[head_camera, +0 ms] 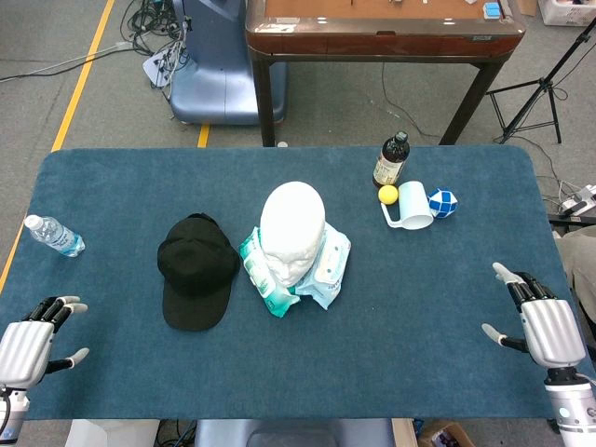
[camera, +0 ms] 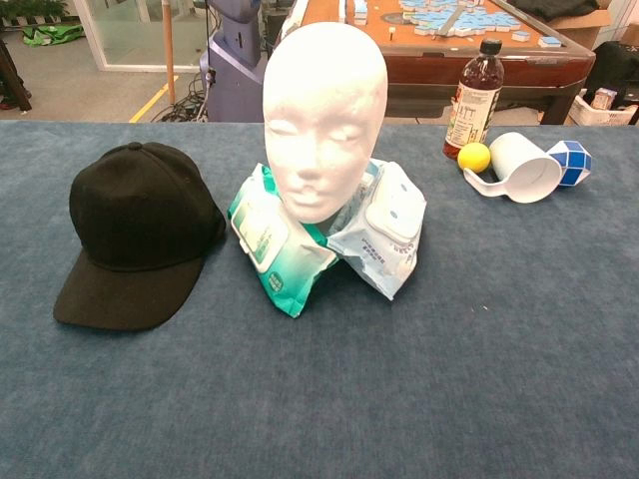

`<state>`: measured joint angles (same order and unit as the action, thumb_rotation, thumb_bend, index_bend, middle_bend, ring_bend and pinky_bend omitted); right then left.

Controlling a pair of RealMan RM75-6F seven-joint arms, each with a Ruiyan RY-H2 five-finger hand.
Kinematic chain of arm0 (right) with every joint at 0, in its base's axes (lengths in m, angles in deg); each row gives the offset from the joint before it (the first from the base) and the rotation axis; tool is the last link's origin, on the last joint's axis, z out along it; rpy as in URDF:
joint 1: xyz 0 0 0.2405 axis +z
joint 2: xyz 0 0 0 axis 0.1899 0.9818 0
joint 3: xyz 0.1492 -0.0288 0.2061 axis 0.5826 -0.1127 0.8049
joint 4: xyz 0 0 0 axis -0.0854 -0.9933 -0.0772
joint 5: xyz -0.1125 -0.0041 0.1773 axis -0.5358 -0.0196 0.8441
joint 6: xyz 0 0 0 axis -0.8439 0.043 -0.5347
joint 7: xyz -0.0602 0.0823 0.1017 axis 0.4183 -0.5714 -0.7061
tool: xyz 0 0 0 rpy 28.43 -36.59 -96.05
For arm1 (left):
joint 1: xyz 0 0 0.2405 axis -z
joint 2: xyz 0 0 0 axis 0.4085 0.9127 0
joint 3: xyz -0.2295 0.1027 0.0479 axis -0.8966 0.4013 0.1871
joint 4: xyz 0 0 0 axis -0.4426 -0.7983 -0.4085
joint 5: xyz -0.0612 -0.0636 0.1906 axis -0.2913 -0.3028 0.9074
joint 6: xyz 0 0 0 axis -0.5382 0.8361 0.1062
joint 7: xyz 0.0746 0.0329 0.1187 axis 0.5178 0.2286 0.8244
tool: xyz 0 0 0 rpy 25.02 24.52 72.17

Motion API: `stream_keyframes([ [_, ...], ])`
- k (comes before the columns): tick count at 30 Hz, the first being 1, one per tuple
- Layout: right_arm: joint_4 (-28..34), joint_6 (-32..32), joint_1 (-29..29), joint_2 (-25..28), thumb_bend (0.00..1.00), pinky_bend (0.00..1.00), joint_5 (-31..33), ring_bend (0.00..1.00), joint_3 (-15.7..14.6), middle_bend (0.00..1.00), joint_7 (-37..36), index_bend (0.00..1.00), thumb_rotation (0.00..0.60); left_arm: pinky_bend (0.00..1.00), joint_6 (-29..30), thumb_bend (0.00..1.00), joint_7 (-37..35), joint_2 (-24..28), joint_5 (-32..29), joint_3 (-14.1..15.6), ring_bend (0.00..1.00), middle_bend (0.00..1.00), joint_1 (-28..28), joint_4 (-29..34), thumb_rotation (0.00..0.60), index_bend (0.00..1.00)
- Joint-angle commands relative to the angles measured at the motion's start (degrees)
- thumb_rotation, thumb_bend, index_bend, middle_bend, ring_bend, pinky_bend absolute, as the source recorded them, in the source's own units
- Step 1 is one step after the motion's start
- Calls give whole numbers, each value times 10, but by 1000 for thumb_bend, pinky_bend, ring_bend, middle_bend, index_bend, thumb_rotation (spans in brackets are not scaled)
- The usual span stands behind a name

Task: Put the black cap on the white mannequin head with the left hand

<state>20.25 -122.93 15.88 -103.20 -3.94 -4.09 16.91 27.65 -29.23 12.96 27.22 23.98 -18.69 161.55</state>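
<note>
Spread and empty, the left robot hand (head_camera: 33, 340) could knock the propped white foam mannequin head (head_camera: 292, 227) over while fitting the black fabric cap (head_camera: 196, 270).

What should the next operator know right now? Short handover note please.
Left hand: open, holding nothing, at the near left table edge.
Right hand: open, holding nothing, at the near right edge.
Black cap: flat on the table, just left of the white mannequin head, untouched.
Head stands upright on wet-wipe packs, bare.
Done: nothing. Left: grasp the cap with the left hand, lift it and seat it on the head.
</note>
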Motion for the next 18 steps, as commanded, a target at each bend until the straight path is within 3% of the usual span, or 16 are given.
stream_keyframes([
  [1,1,5,1,0,0,386,0,213,-2,276,4,107,600,434,2,42,-3,0,3,1,209,277,0,1,600,337],
  [9,7,9,1,5,0,386,5,213,-3,276,4,107,600,438,3,42,-2,-5,14,4,212,279,1,-1,600,337],
  [11,9,10,1,7,0,386,9,213,-2,276,3,107,600,481,6,52,1,-9,25,8,244,287,2,-2,600,337],
  [14,14,6,0,10,0,386,4,213,-3,276,4,107,600,576,14,88,16,-19,48,13,317,337,3,-8,600,330],
  [18,14,4,0,10,0,386,0,213,-5,276,4,107,600,599,35,92,30,-39,85,17,365,442,6,-15,600,352],
])
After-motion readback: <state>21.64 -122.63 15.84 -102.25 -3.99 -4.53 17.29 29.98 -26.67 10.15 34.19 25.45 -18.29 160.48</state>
